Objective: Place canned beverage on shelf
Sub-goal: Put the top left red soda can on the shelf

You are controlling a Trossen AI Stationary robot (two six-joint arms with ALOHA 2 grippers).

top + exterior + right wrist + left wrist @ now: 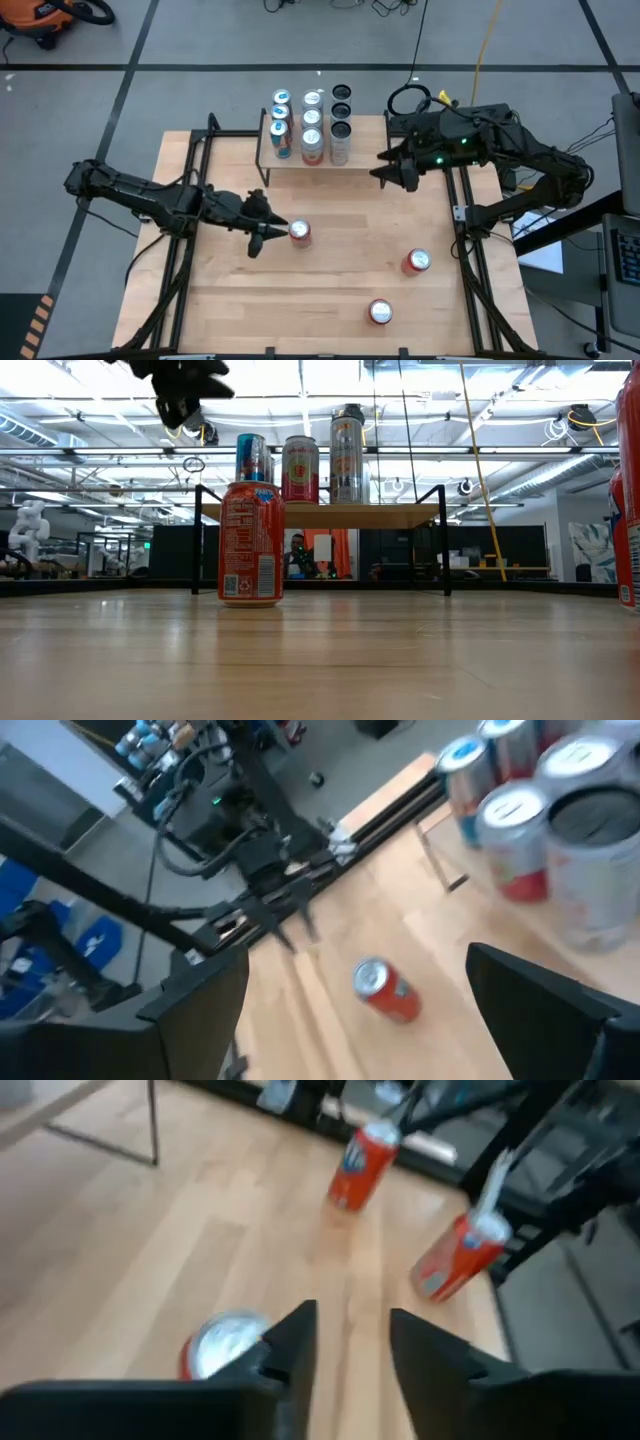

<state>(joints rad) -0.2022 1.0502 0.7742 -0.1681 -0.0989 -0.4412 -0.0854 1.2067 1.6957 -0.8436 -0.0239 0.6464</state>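
Note:
The small wooden shelf (300,160) on black legs stands at the table's far edge with several upright cans (311,120) on its top. A red can (299,233) stands upright on the table, also seen in the low view (251,544). My left gripper (268,236) is open and empty. It hovers just left of this can and above it (182,390). In the left wrist view the can's top (225,1345) lies beside one finger, outside the gap (350,1355). My right gripper (392,172) is wide open and empty, right of the shelf.
Two more red cans stand on the table at the near right (416,262) (380,312). They also show in the left wrist view (362,1165) (460,1255). Bare wood lies between the shelf and these cans. Black frame rails run along both table sides.

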